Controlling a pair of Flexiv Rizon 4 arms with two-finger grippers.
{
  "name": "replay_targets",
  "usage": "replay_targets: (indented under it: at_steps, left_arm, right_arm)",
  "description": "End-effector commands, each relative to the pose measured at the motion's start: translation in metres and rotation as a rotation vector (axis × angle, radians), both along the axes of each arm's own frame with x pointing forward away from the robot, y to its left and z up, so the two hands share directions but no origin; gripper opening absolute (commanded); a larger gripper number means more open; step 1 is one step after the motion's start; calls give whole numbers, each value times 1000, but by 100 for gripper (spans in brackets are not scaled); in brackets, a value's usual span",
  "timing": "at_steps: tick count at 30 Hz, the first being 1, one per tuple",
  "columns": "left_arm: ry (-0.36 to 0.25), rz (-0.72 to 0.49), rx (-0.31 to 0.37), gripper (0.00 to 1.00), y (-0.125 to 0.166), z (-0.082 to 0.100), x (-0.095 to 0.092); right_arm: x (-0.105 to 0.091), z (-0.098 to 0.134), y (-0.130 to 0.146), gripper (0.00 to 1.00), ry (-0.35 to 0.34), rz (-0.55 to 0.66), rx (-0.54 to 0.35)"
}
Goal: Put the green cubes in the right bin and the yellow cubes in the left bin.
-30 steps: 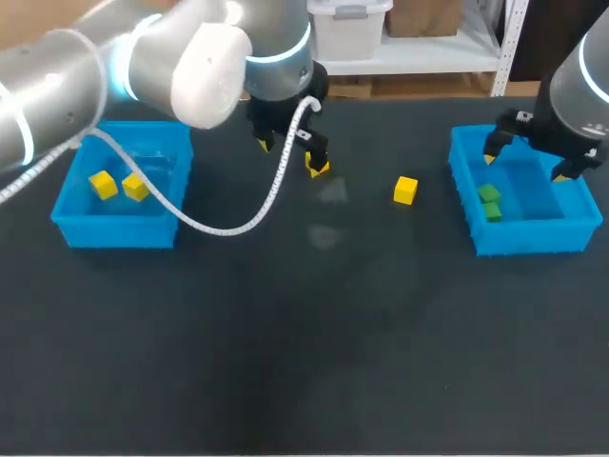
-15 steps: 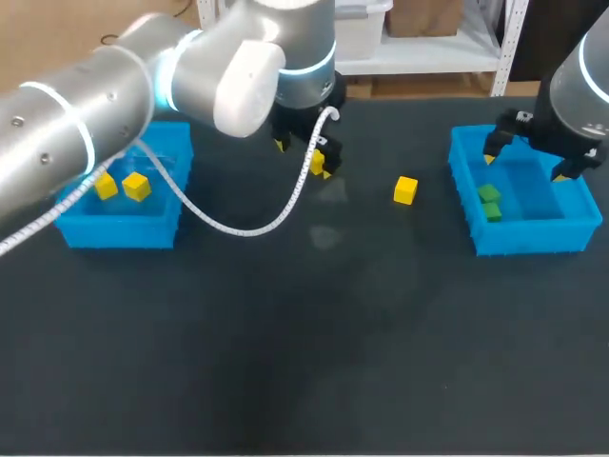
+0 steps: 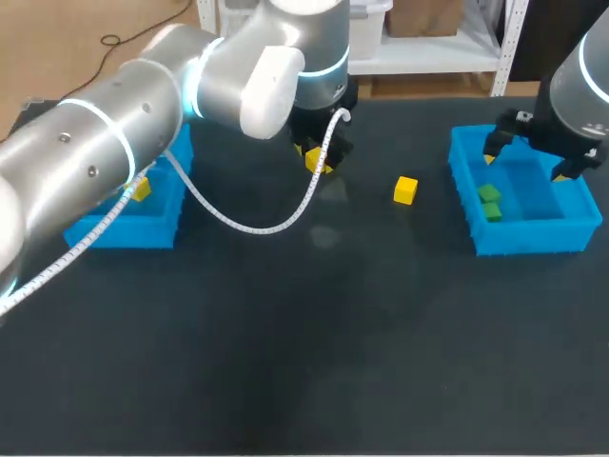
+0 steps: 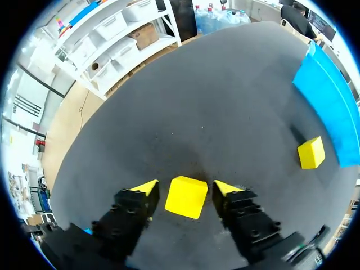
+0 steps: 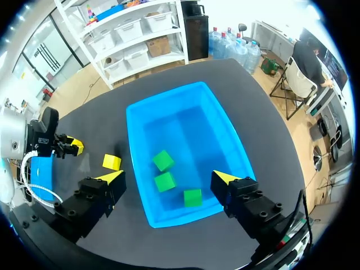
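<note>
Left arm (image 3: 114, 143) hides most of left bin (image 3: 124, 230); one yellow cube (image 3: 141, 191) partly shows. Right bin (image 3: 533, 236): head view shows only two of three green cubes (image 5: 164, 160).

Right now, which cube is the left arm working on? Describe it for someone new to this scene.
On the dark table between the left bin and right bin lie two loose yellow cubes. The target cube sits between the open fingers of the left end effector; the other cube lies alone, nearer the right bin.

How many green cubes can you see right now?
3, all in the right bin: one green cube, a second right beside it, a third by the bin's wall. None looks hidden in the right wrist view.
</note>
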State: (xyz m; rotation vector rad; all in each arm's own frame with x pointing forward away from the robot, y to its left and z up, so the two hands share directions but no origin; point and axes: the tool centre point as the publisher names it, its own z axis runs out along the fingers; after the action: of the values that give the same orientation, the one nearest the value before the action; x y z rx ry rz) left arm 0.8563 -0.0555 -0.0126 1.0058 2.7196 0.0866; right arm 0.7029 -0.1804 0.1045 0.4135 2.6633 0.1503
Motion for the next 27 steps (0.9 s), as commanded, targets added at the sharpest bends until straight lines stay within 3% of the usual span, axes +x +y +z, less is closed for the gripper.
replay_targets:
  at_steps: [1,6,12,18,22,27]
  left_arm:
    - [21,-8,39,0,3,1,-1]
    - [-9,-39,54,0,19,20,-10]
    - [-66,-34,-89,0,55,84,-31]
    - [-146,86,-159,0,125,131,-37]
    - [-177,171,-129,0,183,146,-39]
    - [-183,291,-65,0,253,145,-47]
  right_arm:
    - [-2,-1,0,100,-8,-3,-1]
    - [-2,-1,0,100,-8,-3,-1]
    - [-2,-1,0,100,-8,-3,-1]
    - [-2,-1,0,100,-8,-3,-1]
    - [-2,-1,0,100,-8,-3,-1]
    - [-2,-1,0,100,-8,-3,-1]
